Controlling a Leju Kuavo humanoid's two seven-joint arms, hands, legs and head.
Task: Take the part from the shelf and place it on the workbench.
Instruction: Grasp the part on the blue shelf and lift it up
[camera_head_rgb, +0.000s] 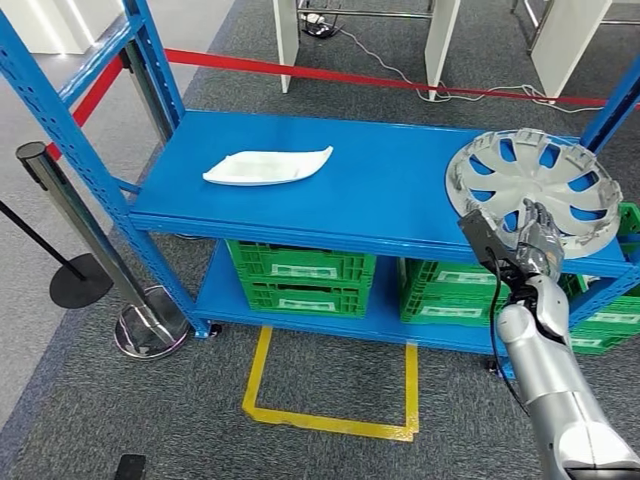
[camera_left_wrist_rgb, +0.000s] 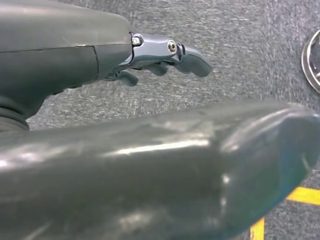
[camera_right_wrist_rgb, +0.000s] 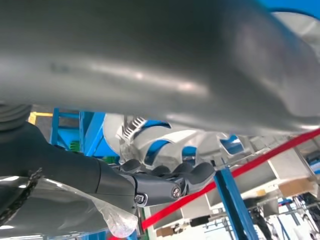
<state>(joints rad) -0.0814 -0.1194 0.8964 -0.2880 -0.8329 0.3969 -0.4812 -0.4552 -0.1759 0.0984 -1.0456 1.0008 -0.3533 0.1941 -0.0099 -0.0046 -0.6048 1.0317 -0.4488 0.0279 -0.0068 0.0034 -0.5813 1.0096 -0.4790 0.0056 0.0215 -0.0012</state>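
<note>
Hubcap (camera_head_rgb: 532, 190), silver plastic with curved spokes and blue showing through its openings, lies tilted at the right end of the blue metal shelf (camera_head_rgb: 362, 190), right of centre in the head view, its rim overhanging the front edge. The right hand (camera_head_rgb: 537, 240) reaches up from the lower right and its dark fingers (camera_right_wrist_rgb: 181, 172) lie against the cover's near edge; whether they actually clasp it I cannot tell. A flat white curved panel (camera_head_rgb: 268, 165) rests on the same shelf, well apart toward the centre left. Green slatted crates (camera_head_rgb: 302, 278) sit on the lower tier. Red barrier tape (camera_head_rgb: 377, 80) runs across the top behind the shelf, and a chrome stanchion (camera_head_rgb: 90, 240) leans at left. Yellow floor tape (camera_head_rgb: 332, 420) marks grey carpet. In the left wrist view, the left hand (camera_left_wrist_rgb: 158, 55) hangs over carpet, fingers loosely extended, holding nothing.
</note>
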